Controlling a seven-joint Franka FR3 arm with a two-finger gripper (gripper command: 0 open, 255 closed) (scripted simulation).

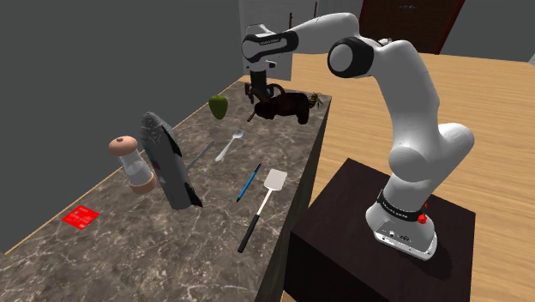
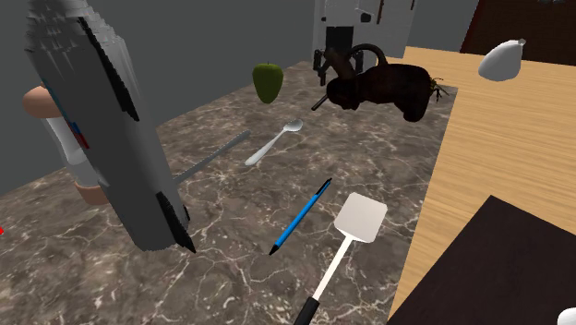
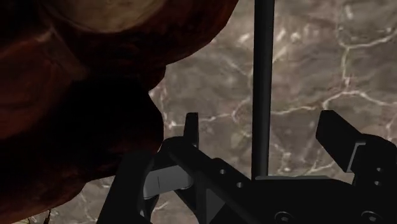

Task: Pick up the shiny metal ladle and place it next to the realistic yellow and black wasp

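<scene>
The ladle (image 2: 378, 88) is drawn thin and dark grey, and lies at the counter's far end. Its thin dark handle (image 3: 263, 76) runs straight between my fingers, and a big reddish-brown figure is close beside the gripper. My gripper (image 3: 262, 121) is open, with the fingers apart on either side of the handle and neither touching it. It hangs over the ladle's handle end in the shoulder view (image 1: 260, 93) and the second exterior view (image 2: 326, 66). The yellow and black wasp (image 1: 317, 99) (image 2: 439, 90) sits just behind the figure, near the counter's edge.
On the marble counter (image 1: 171, 249) lie a green pepper (image 1: 219, 105), a spoon (image 1: 229, 146), a thin grey rod (image 1: 201, 155), a blue pen (image 1: 249, 182) and a white spatula (image 1: 262, 206). A tall grey object (image 1: 171, 161), a pepper grinder (image 1: 133, 163) and a red card (image 1: 80, 216) stand nearer.
</scene>
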